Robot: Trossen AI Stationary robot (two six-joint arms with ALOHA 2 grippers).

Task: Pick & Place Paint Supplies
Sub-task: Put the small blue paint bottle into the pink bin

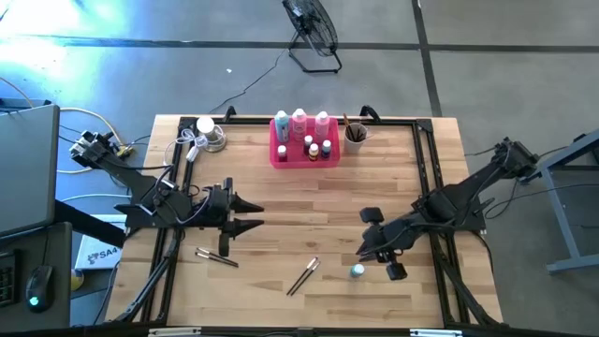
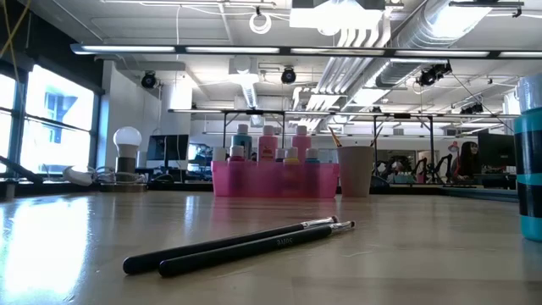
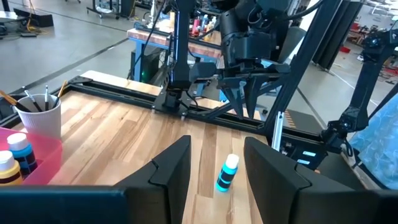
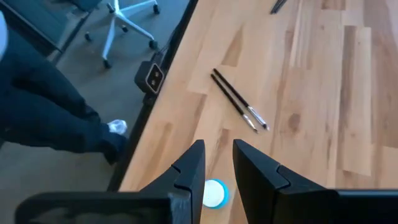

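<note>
Teal bottle stands alone on bare wood, lower right of the high view, white cap up. In the right wrist view the cap shows between the finger bases, low centre of frame. Right gripper hangs well above it; fingers apart with a narrow gap, clamped on nothing.

Two brushes lie side by side, lower centre of the high view; low view shows them close up, dark handles, metal ferrules. Another pair of brushes lies lower left, just below the left gripper. Its fingers stand apart, empty, pointing toward frame centre.

Pink tray at upper centre holds three tall white-capped bottles and small bottles. Cup with brushes stands just right of the tray. Lamp at upper left of the table.
</note>
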